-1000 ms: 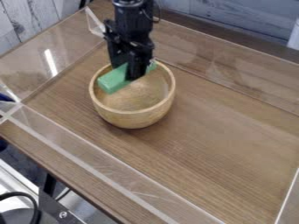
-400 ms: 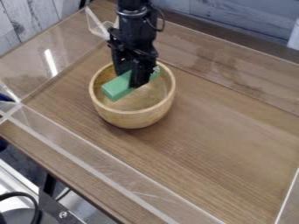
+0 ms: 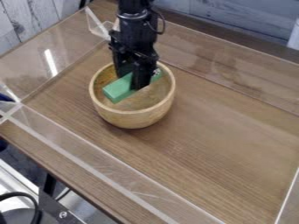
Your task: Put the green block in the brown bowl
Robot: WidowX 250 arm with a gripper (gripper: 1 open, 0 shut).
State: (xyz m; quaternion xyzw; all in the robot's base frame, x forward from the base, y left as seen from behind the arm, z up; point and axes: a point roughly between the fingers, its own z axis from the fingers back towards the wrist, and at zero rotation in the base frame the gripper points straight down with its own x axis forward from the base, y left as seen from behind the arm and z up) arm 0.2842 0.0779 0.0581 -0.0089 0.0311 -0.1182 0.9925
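Green against pale wood, the green block point(image 3: 119, 87) sits tilted inside the brown bowl point(image 3: 133, 111), its lower left end down near the bowl's inner wall and its upper right end sticking out past the fingers of the gripper point(image 3: 139, 77). The black gripper points straight down into the bowl from above, its jaws part-way closed around the block's middle, so it is holding the block rather than standing free of it. Whether the block's low end actually touches the bowl's inside cannot be told from this view. The bowl rests on the wooden desk point(image 3: 222, 131), toward the far left part of the surface, nearer the back edge than the front one. A clear plastic wall point(image 3: 70, 171) runs along the desk's edges, with a bright glare on the left side near the far left corner. The right half and the near part of the desk show only wood grain. At the bottom left corner of the view, below the desk's front edge, some dark cable is partly visible.
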